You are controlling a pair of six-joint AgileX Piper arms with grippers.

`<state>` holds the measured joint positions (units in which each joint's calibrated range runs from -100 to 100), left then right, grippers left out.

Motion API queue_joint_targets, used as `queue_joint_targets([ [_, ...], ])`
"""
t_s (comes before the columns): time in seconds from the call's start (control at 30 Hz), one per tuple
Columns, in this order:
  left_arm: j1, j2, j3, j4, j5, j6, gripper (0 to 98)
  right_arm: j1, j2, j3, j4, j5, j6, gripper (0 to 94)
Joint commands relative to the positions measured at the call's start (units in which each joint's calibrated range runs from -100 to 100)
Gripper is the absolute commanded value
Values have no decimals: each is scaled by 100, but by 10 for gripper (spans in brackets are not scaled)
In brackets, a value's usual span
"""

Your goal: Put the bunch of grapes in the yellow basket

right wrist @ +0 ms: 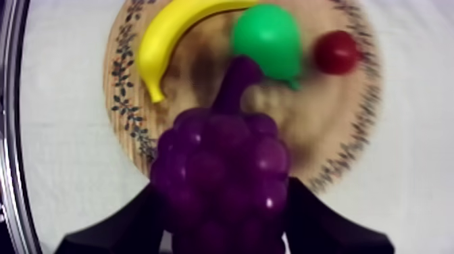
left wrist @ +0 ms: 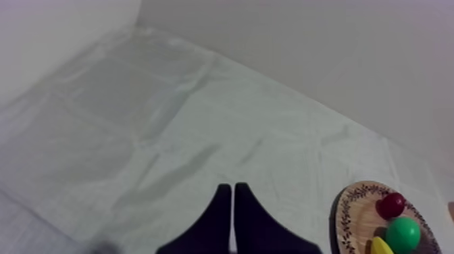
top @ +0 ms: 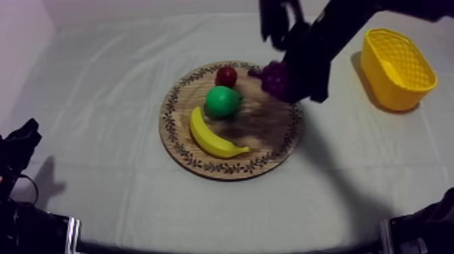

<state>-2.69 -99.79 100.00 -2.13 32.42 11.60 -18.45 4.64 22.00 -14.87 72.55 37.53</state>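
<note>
Plump purple grapes [right wrist: 219, 172], thick stem

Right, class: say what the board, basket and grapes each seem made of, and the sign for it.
Board: wood, matt; brown grain, dark leaf pattern round the rim.
Basket: probably moulded plastic; even yellow, slotted walls.
Grapes: likely plastic or rubber; smooth purple lumps fused together, faint sheen.

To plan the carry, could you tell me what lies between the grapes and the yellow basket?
In the top view, bare cloth lies between the bunch of grapes and the yellow basket; the right arm covers part of that stretch.
</note>
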Motion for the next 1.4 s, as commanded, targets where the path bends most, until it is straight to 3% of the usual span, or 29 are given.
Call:
queue_joint_targets([
  [0.0,-3,5,0,1,-1,0,1,175,-634,-8,-17,-38,-179,228],
  [0.13,-3,5,0,1,-1,0,1,460,-1011,-174,80,5,-591,230],
  [0.3,-3,5,0,1,-1,0,1,759,-1219,-522,443,-1,-1275,238],
  [0.47,-3,5,0,1,-1,0,1,1390,-1225,-744,374,-6,-1402,262],
  [0.83,-3,5,0,1,-1,0,1,2420,-625,-1086,541,-523,-1907,278],
  [1.37,-3,5,0,1,-1,0,1,2934,543,-984,902,-1523,-2344,409],
])
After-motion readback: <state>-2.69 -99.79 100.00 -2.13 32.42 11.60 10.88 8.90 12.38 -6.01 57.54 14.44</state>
